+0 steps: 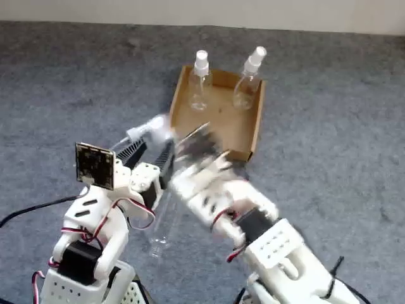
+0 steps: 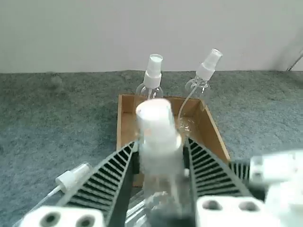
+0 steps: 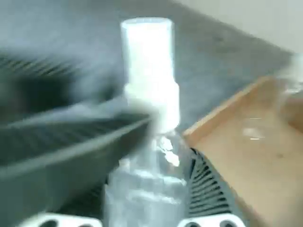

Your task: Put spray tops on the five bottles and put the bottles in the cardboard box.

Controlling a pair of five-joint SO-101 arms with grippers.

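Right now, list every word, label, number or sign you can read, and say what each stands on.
None can be read.
The cardboard box is plain; the bottles in it and the held bottle carry no label.
The circuit board on an arm may bear marks, too small to read.

Mottled grey carpet (image 1: 329, 95) underfoot throughout, plain pale wall (image 2: 94, 33) along its far edge, soft even light
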